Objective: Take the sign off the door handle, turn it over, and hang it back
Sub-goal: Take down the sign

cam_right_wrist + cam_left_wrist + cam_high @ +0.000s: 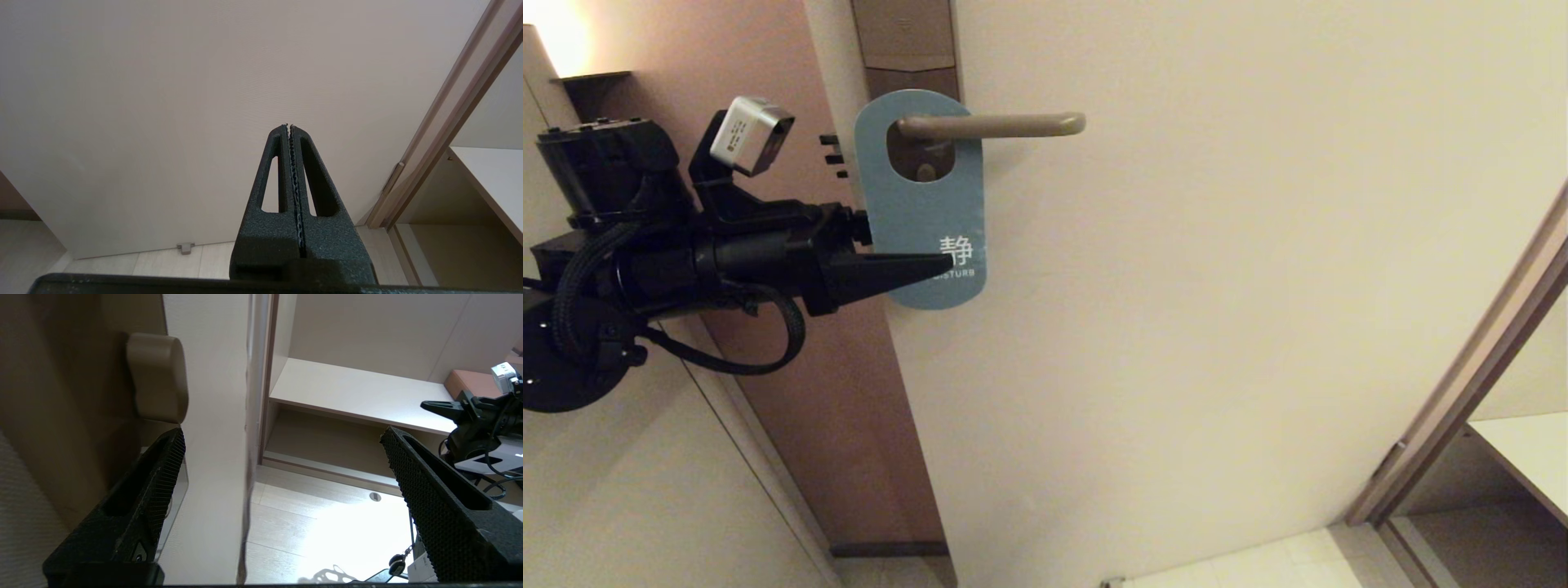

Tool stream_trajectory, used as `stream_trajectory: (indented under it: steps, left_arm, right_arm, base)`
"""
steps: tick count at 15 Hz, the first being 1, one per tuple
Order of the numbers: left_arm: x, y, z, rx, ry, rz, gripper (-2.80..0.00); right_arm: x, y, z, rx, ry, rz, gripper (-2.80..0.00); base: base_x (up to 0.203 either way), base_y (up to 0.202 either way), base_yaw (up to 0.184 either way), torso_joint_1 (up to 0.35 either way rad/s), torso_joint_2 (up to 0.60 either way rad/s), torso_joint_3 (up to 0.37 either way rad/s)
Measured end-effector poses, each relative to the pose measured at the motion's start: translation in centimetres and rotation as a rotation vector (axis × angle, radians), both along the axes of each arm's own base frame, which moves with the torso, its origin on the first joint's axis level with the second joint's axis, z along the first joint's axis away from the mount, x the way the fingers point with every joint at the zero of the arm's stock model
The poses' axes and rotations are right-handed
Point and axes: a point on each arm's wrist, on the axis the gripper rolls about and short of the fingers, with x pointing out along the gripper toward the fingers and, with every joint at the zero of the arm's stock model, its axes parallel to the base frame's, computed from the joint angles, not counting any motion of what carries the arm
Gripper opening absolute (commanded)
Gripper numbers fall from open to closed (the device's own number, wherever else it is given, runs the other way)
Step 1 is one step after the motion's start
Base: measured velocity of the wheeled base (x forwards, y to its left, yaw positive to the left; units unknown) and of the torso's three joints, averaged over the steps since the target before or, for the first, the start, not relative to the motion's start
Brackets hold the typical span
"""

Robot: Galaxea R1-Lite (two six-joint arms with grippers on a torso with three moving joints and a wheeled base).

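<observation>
The sign [915,204] hangs by its oval hole on the door handle [1005,125], teal-blue side out with white lettering. My left gripper [943,260] reaches in from the left at the sign's lower part, open wide. One finger [890,268] crosses in front of the card; the other is hidden behind it. In the left wrist view the sign [246,457] shows edge-on between the spread fingers of the left gripper [282,435], touching neither. My right gripper [289,126] is shut on nothing, held low facing the door, out of the head view.
The pale door [1217,286] fills the middle, with the brown lock plate [907,33] above the handle. A door frame [1462,384] and a white shelf [1527,449] stand at the right. A small door stop [186,247] sits at the door's foot.
</observation>
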Motion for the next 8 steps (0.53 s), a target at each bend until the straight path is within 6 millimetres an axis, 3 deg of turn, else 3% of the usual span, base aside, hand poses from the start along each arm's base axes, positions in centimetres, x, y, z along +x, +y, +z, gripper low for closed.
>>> stream_trajectory:
  steps: [8]
  left_arm:
    - [-0.22,-0.78,-0.05,0.001,-0.002,-0.025,0.0]
  right_arm:
    - [0.0,0.0,0.0,0.0,0.0,-0.001,-2.8]
  base:
    - [0.0,0.0,0.0,0.0,0.0,0.0]
